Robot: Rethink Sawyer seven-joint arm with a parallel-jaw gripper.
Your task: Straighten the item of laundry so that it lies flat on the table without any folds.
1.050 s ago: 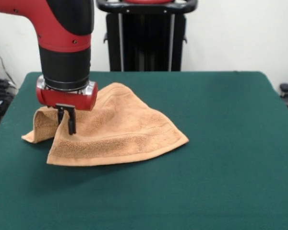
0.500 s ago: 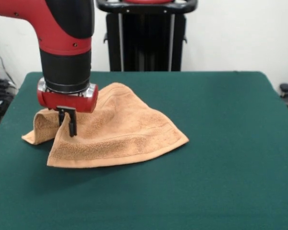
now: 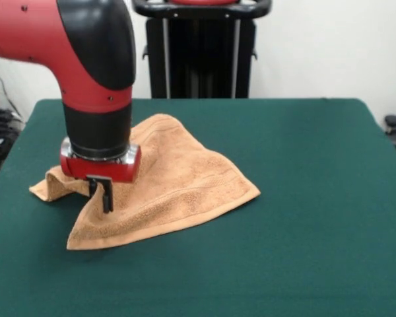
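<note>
The orange-tan terry towel lies rumpled — folded into a rough wedge — on the green felt desk. The gripper sits at its left fold; its fingers look pinched on the towel.

Lighting even, fairly bright, diffuse; seems to come from overhead, no single hard source. The table cloth is matte, w/ no glare. Soft shadow under the towel along its near edge, and a darker patch below the gripper. Faint sheen on the red arm shell, upper left. White wall bright but not blown out. Focus decent across the view; towel pile slightly soft. No obvious edge distortion.
</note>
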